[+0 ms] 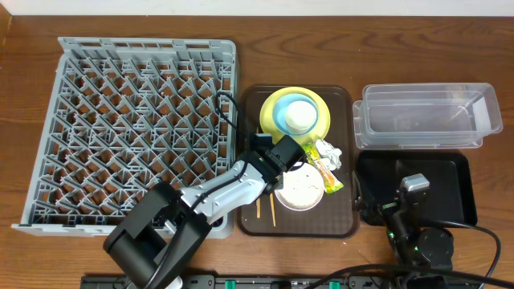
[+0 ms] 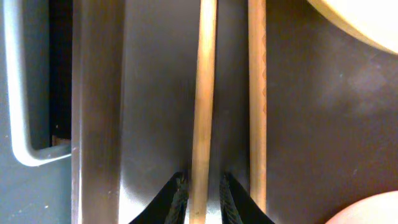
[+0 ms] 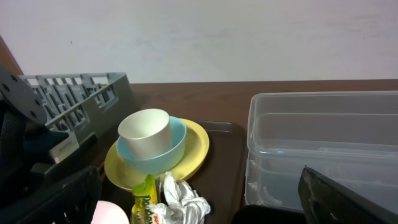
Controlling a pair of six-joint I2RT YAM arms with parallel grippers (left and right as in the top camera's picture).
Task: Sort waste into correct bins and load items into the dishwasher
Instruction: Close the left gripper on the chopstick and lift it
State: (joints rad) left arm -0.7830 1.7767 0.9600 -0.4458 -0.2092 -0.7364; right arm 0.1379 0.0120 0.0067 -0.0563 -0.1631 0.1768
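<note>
Chopsticks (image 2: pixel 202 93) thin, pale wood, parallel; left end effector (image 2: pixel 202 182) straddles one, grip unclear; right end effector (image 3: pixel 199 177) released.

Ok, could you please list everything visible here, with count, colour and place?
dish rack: one, grey, table's left
serving tray: one, brown, middle
plate: one, yellow, far end of serving tray
blue bowl: one, light blue, on plate
cup: one, white, in blue bowl
white bowl: one, white, near end of serving tray
snack wrapper: one, yellow-green and orange, beside white bowl
paper scrap: one, white, crumpled, by wrapper
chopsticks: two, wooden, near left of serving tray
tub: one, clear, far right
black tray: one, black, near right
left claw: one, black, tips flanking one chopstick
right claw: one, black, open over black tray
</note>
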